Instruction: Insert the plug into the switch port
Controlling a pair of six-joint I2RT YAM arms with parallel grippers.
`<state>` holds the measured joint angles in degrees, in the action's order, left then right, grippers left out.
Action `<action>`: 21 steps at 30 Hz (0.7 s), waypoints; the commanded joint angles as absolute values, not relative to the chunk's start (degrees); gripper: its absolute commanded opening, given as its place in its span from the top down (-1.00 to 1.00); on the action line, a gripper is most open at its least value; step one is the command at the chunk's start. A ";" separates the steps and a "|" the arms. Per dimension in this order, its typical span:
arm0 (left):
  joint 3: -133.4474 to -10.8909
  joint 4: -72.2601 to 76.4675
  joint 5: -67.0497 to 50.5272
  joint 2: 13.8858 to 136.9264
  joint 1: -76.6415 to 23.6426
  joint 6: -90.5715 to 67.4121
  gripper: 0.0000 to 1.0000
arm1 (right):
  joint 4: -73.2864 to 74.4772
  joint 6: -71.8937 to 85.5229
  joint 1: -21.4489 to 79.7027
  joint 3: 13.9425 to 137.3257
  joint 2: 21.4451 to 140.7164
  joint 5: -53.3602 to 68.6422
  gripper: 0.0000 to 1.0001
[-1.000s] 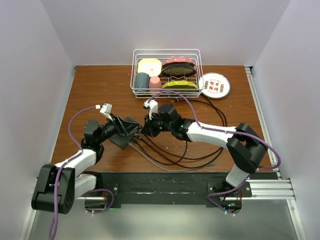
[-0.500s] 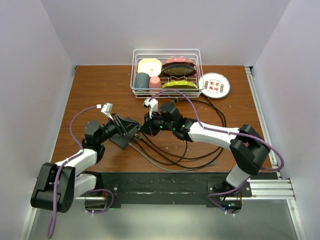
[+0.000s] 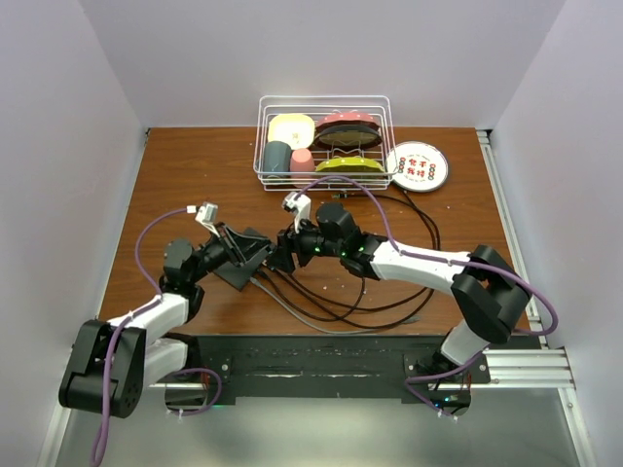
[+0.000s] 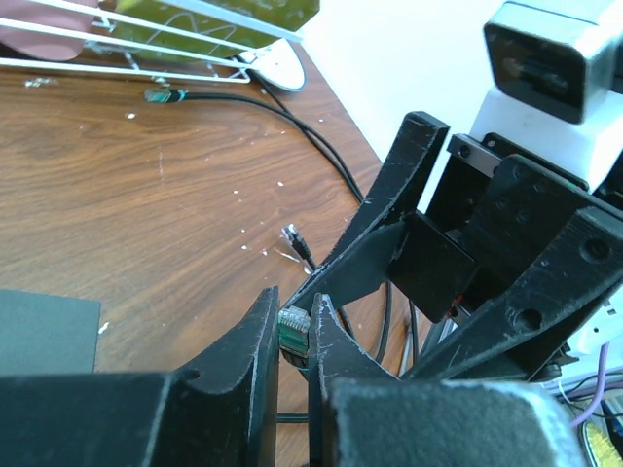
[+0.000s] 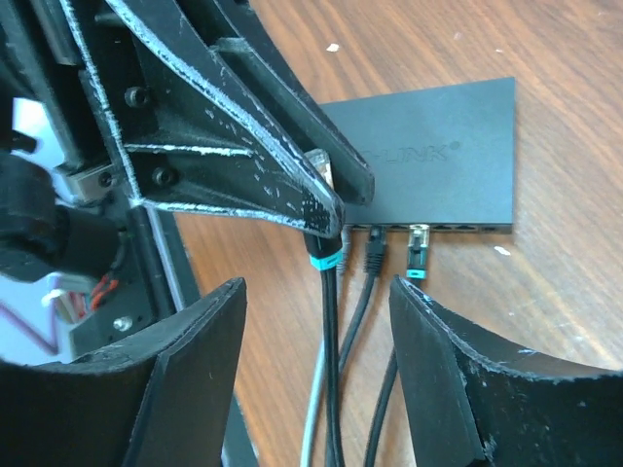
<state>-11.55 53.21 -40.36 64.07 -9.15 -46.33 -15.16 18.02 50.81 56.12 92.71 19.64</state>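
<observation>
- Gripping the plug [image 4: 292, 329] in the left claw [image 4: 294, 313], fingers pinched tight on its clear head, with the teal boot [image 5: 324, 259] and its cable hanging below.
- Holding that plug in the air, well above the switch [image 5: 438, 136]; not touching it, and not seated in a port.
- Leaving the switch flat on the table [image 3: 175, 185], under the left claw's tip, in the same spot as a second ago.
- Having the right claw [image 5: 316, 287] spread wide with nothing between its fingers, facing the left claw's tips and the hanging cable from close by.
- Having opened the right claw and eased it slightly away from the left one and toward the near edge over the last second, with forearm and elbow also a touch nearer the rail.
- Showing a change on the left side: claw newly closed on the plug, wrist in the same place, elbow only a shade nearer.
- Showing two other leads [image 5: 375, 248] already seated in ports below the held plug, one black and one with a yellowish head.
- Leaving the loose cables [image 3: 331, 306] looped on the table between the arms, and the basket [image 3: 324, 97] and round dish [image 3: 417, 165] at the far side, all as before.
</observation>
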 commanded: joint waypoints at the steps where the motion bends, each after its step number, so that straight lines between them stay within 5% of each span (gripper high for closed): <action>1: -10.38 60.80 -42.62 61.79 -9.23 -45.44 1.00 | -24.33 22.75 47.82 53.62 89.91 27.82 -0.29; 8: -9.49 64.25 -45.88 58.81 -9.32 -46.23 1.00 | -44.80 33.57 44.47 47.99 91.05 37.96 -0.23; 21: -9.32 64.07 -45.44 57.57 -9.49 -47.28 1.00 | -48.08 35.42 44.47 47.20 91.84 39.20 -0.13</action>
<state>-9.50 60.36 -44.80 58.30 -9.15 -46.54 -44.21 34.57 44.34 47.33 91.83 37.89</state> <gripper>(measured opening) 0.143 0.582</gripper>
